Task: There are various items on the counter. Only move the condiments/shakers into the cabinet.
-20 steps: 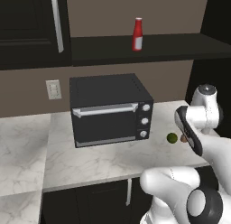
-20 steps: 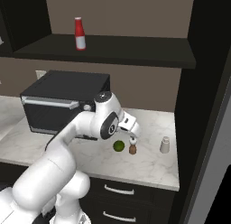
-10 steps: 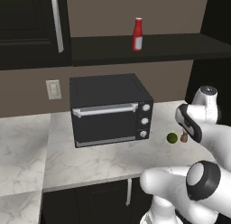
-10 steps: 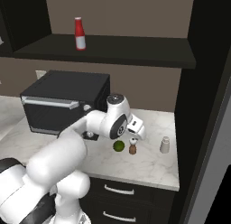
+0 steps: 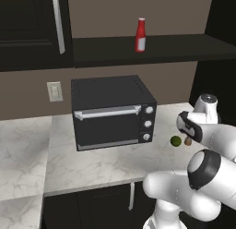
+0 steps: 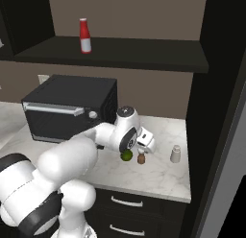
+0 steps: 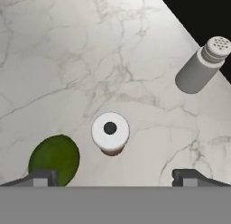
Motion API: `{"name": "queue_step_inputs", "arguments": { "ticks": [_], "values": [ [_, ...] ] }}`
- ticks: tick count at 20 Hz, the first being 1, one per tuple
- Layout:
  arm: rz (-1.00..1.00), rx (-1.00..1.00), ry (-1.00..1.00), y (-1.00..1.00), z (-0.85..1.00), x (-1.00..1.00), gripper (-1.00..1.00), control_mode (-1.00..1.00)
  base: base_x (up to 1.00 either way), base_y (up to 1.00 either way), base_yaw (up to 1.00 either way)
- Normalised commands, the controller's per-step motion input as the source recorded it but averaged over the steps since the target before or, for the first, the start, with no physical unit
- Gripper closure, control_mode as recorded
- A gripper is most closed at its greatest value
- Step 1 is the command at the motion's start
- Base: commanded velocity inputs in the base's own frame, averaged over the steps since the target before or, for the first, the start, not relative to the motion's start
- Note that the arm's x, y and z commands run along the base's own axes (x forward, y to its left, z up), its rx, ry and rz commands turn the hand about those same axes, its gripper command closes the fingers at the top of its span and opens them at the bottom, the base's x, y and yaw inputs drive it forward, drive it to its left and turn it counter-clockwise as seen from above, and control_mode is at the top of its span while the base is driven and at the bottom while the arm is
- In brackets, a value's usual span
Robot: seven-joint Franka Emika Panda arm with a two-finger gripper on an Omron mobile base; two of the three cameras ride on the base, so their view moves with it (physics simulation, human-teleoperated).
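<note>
The brown wooden shaker (image 7: 110,133) with its pale top stands upright on the marble counter (image 7: 90,60), directly below my open gripper (image 7: 115,178); its fingers straddle it from above without touching. The green lime (image 7: 54,159) lies by the left fingertip. The white shaker (image 7: 198,67) stands farther off near the counter's edge. From the right base view, the gripper (image 6: 144,142) hovers just over the brown shaker (image 6: 141,158), with the lime (image 6: 127,155) and the white shaker (image 6: 176,154) on either side. The red squeeze bottle (image 6: 85,35) stands on the dark cabinet shelf (image 6: 144,52).
A black toaster oven (image 5: 113,111) sits on the counter (image 5: 101,163) left of the lime (image 5: 175,141) and brown shaker (image 5: 188,141). A dark tall cabinet wall (image 6: 216,112) closes off the counter's right end. The shelf (image 5: 184,45) has room right of the red bottle (image 5: 140,35).
The hand has shifted slightly right and down toward the brown shaker, and the arm's elbow has swung forward. The shakers, lime and bottle have stayed put.
</note>
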Motion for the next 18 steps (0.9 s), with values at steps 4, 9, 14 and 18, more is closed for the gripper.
{"name": "queue_step_inputs", "arguments": {
  "ticks": [4,9,14,18],
  "values": [
    [0.00,0.00,0.00,-0.10,-0.30,0.07,-1.00,-1.00,0.00,0.00,0.00],
    [0.00,0.00,-0.03,-0.12,-0.22,0.09,-1.00,-1.00,0.00,0.00,0.00],
    [0.00,0.05,-0.06,-0.08,-0.24,0.05,-1.00,-1.00,0.00,0.00,0.00],
    [0.00,0.05,-0.09,-0.01,-0.22,0.01,-1.00,-1.00,0.00,0.00,0.00]
  ]
}}
